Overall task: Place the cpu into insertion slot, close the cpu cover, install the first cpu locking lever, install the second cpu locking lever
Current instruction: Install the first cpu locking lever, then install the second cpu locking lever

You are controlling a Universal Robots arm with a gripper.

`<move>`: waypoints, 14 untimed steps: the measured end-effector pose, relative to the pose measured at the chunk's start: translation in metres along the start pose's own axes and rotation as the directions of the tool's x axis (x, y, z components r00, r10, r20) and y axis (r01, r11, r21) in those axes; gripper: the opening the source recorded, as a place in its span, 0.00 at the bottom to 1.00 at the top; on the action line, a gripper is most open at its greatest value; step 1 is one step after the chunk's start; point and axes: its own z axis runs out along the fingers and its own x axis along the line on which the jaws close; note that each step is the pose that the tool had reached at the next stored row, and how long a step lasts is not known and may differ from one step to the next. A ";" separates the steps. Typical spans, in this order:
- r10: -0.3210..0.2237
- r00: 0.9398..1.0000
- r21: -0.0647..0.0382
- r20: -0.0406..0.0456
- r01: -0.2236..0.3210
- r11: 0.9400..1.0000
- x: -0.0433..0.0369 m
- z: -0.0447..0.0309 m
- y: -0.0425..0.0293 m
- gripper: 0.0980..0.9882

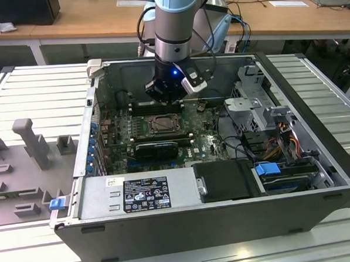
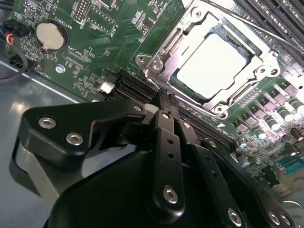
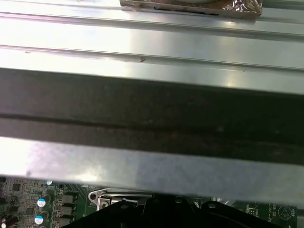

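Open grey desktop computer case lies on its side on the ribbed metal worktop, green motherboard facing up.

Black pincer hangs inside the case over the motherboard, just beside the square black insertion slot framed in silvery metal. In the second wrist view its two fingers are pressed together with nothing between them; the tips sit at the slot's frame edge, contact cannot be told.

Small thin square cpu with pale silvery-white face lies seated in the slot. The flat grey metal cpu cover frame is down around it, the chip showing through its window.

In the exterior view the pincer sits above the slot, towards the case's far wall. Round silver coin battery sits on the board, well apart from the slot.
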 end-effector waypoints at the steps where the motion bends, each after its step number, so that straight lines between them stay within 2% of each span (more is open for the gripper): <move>1: 0.000 1.000 0.000 0.000 0.000 1.000 0.0000 -0.0001 -0.0006 0.01; 5: 0.000 1.000 0.000 0.000 0.000 1.000 0.0004 -0.0008 -0.0042 0.01; 11: 0.000 1.000 0.000 0.000 0.000 1.000 0.0005 -0.0126 -0.0031 0.01; 13: 0.000 1.000 0.000 0.000 0.000 1.000 0.0006 -0.0197 -0.0024 0.01; 14: 0.000 1.000 0.000 0.000 0.000 1.000 0.0006 -0.0198 -0.0025 0.01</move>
